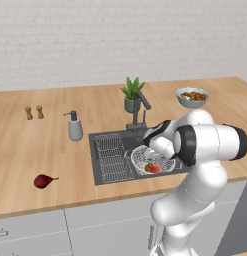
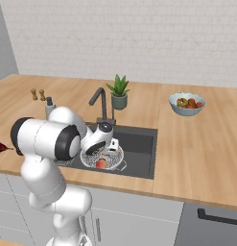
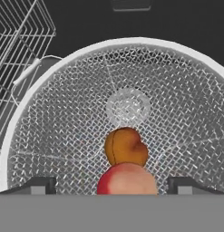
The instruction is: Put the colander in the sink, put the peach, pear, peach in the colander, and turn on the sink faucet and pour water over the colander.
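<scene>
Just above the colander (image 3: 50, 113), the gripper (image 3: 111, 185) stands spread, two peaches (image 3: 127, 163) below.

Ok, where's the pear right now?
The pear lies on the counter left of the sink, near the front edge, in front of the soap dispenser. It also shows at the right base view's left edge.

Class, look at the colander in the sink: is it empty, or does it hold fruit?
Holding fruit. Two round peaches lie inside the colander, which sits in the sink. The pear lies out on the counter.
</scene>
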